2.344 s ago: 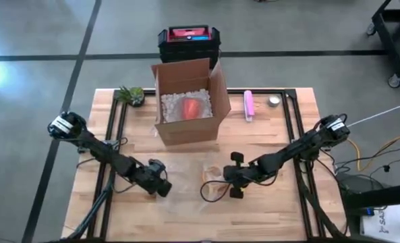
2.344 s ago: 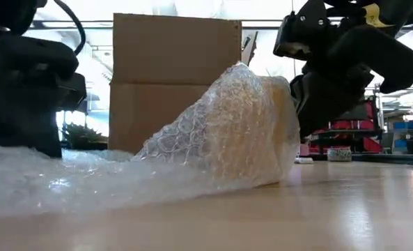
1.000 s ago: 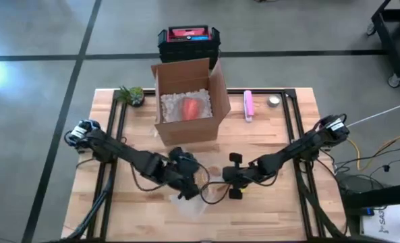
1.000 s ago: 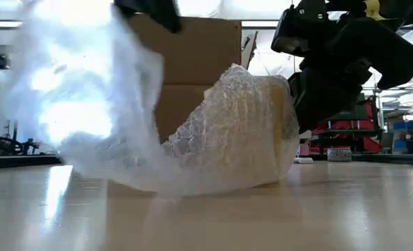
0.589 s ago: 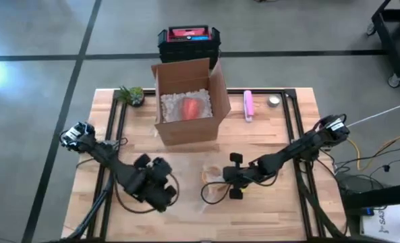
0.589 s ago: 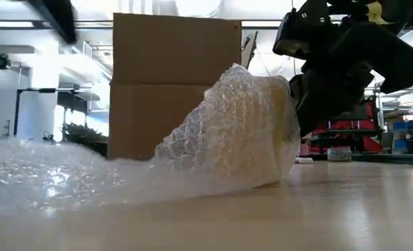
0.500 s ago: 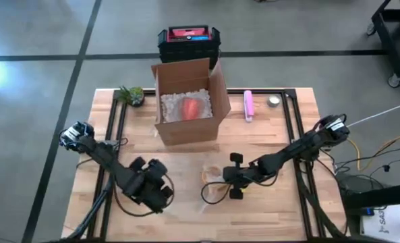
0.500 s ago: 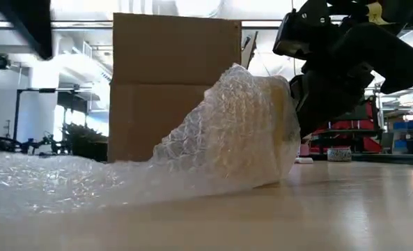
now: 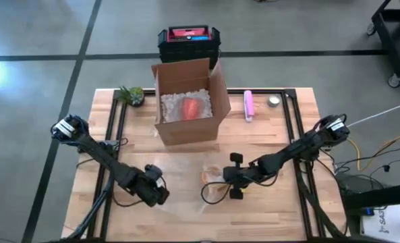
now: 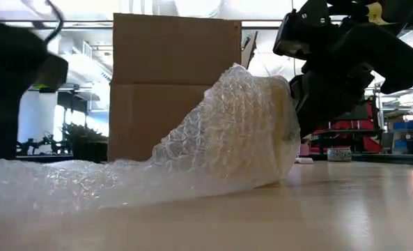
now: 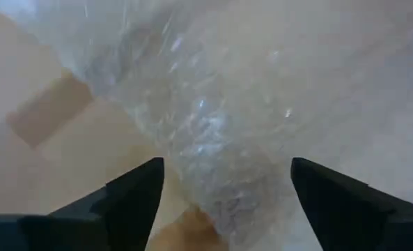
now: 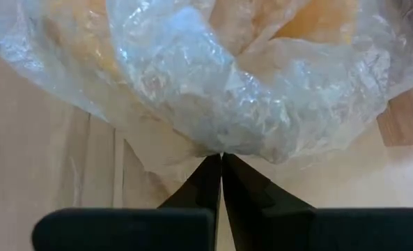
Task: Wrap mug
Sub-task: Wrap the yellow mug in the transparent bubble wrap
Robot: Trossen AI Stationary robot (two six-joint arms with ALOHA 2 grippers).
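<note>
The mug shows yellow through the bubble wrap bundled around it, right of the table's middle. The wrap's free end trails flat on the table toward the left. My right gripper is shut on the wrap at the bundle's right side. My left gripper is open over the free end's left part, a finger on either side. I cannot tell whether it touches the wrap. My right gripper pinches a gathered, crumpled bunch of the bubble wrap between its two fingers, at the bundle's right side. The fingers come almost level from the table's right. The wrapped mug rests on the table, and the wrap is drawn into folds toward the fingertips.
An open cardboard box holding white fill and a red thing stands behind the mug. A small plant, a pink object and a small roll sit along the far edge. A black cable loops near the mug.
My left gripper has gone from beside the mug, where it held the wrap's free end up high, back toward the table's left edge and down. That free end has fallen and now lies spread flat on the table. The bundle stays where it was.
</note>
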